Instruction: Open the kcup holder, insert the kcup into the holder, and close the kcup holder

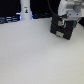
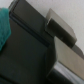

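The kcup holder (image 1: 60,30) is a black boxy unit standing on the white table toward the exterior view's right. My white gripper (image 1: 67,14) hangs right over its top, and blur hides the fingertips, so I cannot tell whether they touch it. The wrist view is filled from close up by the kcup holder's black surfaces (image 2: 30,55), with two pale blocks against them. No fingers show clearly there. The kcup is out of view in both frames.
A tall white post (image 1: 25,9) with a black mark stands at the back, toward the exterior view's left, with dark clutter (image 1: 7,20) beside it. The white table (image 1: 35,57) spreads in front. A teal shape (image 2: 4,25) sits at the wrist view's edge.
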### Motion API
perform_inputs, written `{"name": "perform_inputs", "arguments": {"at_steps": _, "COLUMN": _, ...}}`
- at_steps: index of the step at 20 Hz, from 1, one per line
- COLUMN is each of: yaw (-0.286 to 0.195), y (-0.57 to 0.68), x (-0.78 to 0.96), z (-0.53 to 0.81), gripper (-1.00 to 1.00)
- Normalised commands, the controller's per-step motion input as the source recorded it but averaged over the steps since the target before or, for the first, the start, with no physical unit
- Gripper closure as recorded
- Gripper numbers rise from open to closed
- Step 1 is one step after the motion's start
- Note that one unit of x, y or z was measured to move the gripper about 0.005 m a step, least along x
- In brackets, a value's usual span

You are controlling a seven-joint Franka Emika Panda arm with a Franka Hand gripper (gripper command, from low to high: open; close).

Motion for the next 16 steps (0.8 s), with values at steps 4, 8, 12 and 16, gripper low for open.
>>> {"name": "perform_inputs", "arguments": {"at_steps": 4, "yaw": -0.005, "y": 0.56, "x": -0.98, "z": 0.02, "gripper": -1.0}}
{"name": "perform_inputs", "arguments": {"at_steps": 8, "yaw": 0.003, "y": 0.49, "x": -0.58, "z": 0.28, "gripper": -1.0}}
{"name": "perform_inputs", "arguments": {"at_steps": 12, "yaw": -0.038, "y": 0.23, "x": -0.02, "z": 0.35, "gripper": -1.0}}
{"name": "perform_inputs", "arguments": {"at_steps": 16, "yaw": -0.013, "y": 0.01, "x": 0.07, "z": 0.07, "gripper": -1.0}}
